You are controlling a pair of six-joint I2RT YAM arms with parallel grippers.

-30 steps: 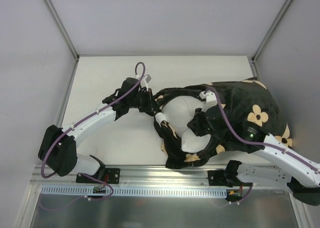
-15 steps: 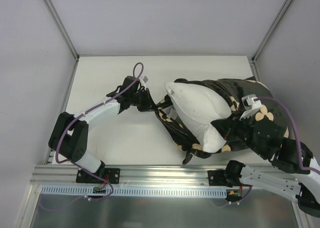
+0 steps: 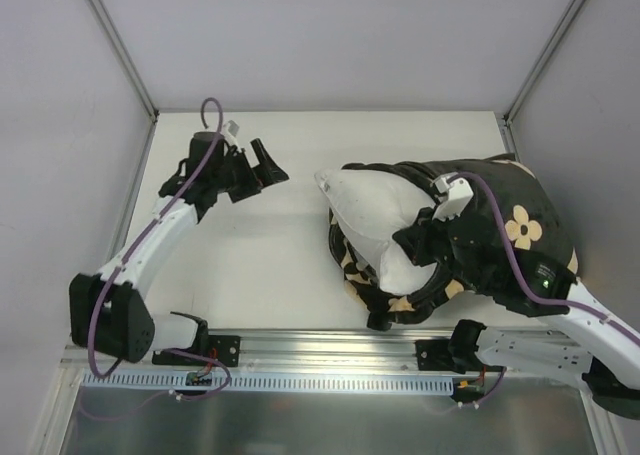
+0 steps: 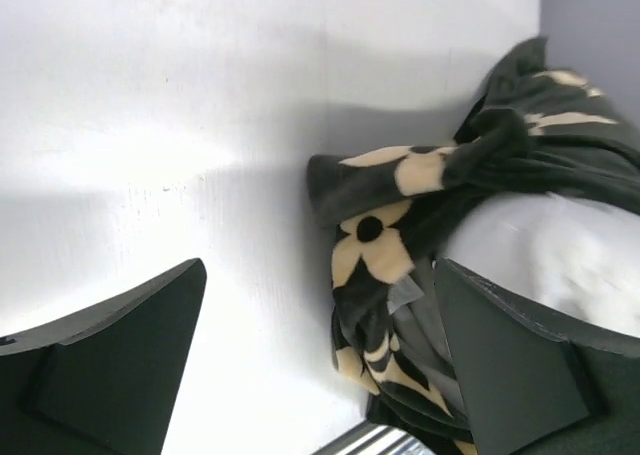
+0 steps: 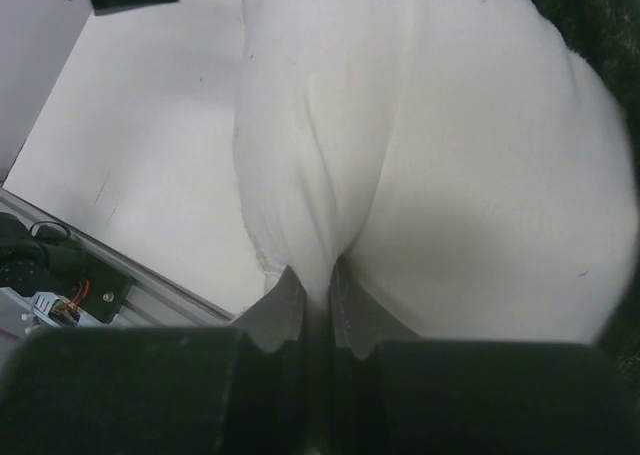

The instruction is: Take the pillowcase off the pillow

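Note:
The white pillow (image 3: 372, 210) sticks out leftward from the black flower-printed pillowcase (image 3: 505, 230), which still bunches around its right and lower parts. My right gripper (image 3: 400, 245) is shut on a pinched fold of the pillow (image 5: 450, 155), its fingertips (image 5: 290, 300) squeezing white cloth at the right gripper (image 5: 318, 287). My left gripper (image 3: 270, 162) hangs open over bare table, well left of the bundle and touching nothing. In the left wrist view the left gripper (image 4: 320, 375) frames the pillowcase's rumpled edge (image 4: 385, 240), with the pillow (image 4: 560, 265) behind it.
The white table (image 3: 250, 265) stretches between the left arm and the bundle. Grey walls close the back and sides. A metal rail (image 3: 330, 350) with the arm bases runs along the near edge, just below the pillowcase's lowest fold (image 3: 385, 315).
My left gripper has let go of the pillowcase's edge, opened wide and swung away to the back left. The right gripper kept its pinch, and the pillow settled lower.

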